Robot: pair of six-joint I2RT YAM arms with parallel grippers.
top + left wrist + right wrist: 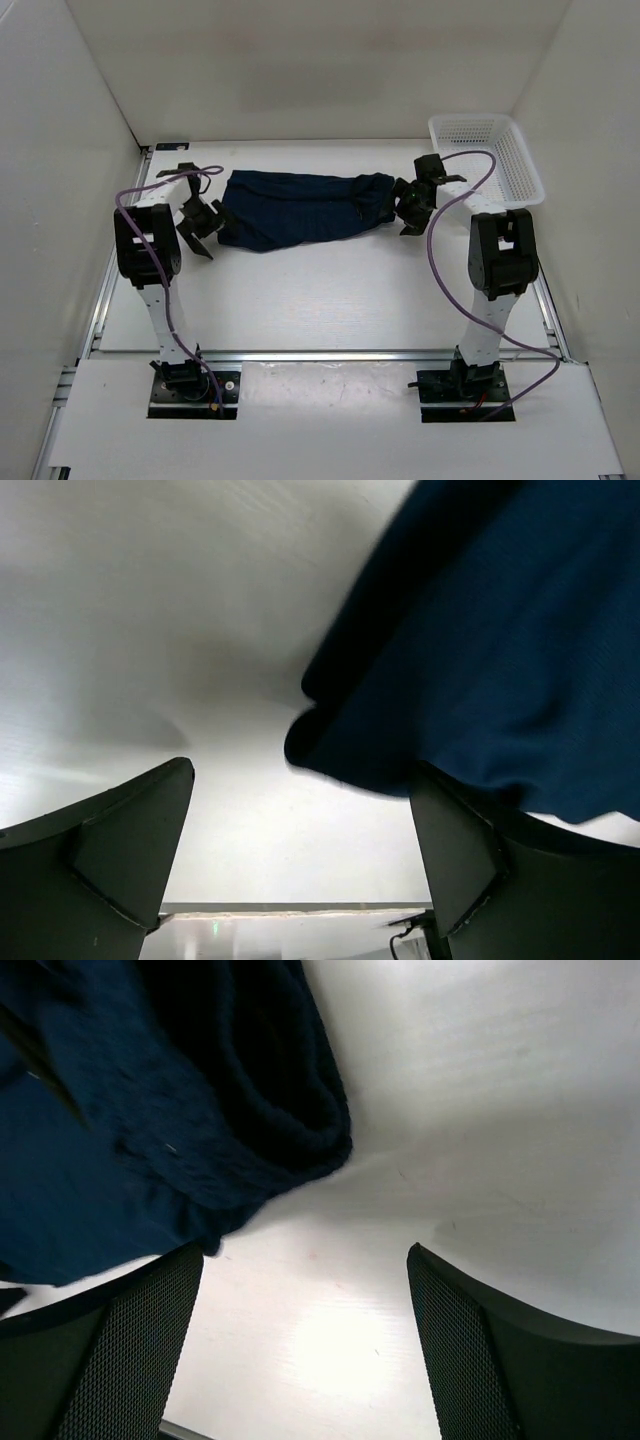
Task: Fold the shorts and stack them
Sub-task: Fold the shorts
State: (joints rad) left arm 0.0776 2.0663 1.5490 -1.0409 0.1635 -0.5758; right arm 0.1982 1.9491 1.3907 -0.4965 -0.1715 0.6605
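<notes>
Shorts (300,208) lie as a long folded band, upper middle of frame, between both grippers. Left gripper (203,224) has its jaws spread wide and empty, with the cloth edge right by one finger. Right gripper (411,205) is also spread and empty at the other end. Reads as mid-fold. Next move needs a regrip on one end, then a carry across to halve it. Matte white table (330,300), white walls (300,60), mesh basket (527,165) upper right.

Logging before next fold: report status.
Left hand open, right hand open. Dark navy fabric shorts lying between them, unheld. White plastic mesh basket off right, not in way.
</notes>
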